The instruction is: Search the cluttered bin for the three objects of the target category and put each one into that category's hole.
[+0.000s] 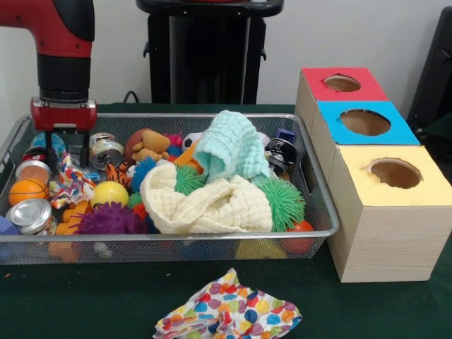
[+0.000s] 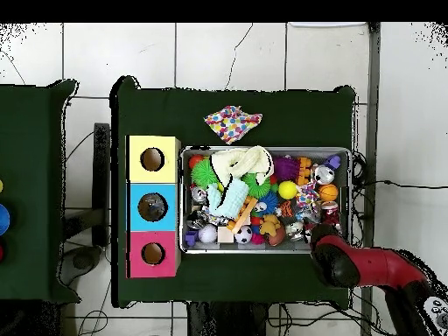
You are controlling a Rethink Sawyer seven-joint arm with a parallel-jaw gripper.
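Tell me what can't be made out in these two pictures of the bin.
- Toys under the cream cloth and mint cloth: covered in both views.
- Gripper in the bin: front view shows it open and empty; overhead, the arm covers it.
- Box holes: insides dark.

Readable text: none found in either view.
Cans [image 1: 106, 150] in the bin [image 1: 319, 212]: label print too small to be read.
Box tops [image 1: 367, 123]: plain colours, bore no lettering.
Numbers, brands, signs: none made out.
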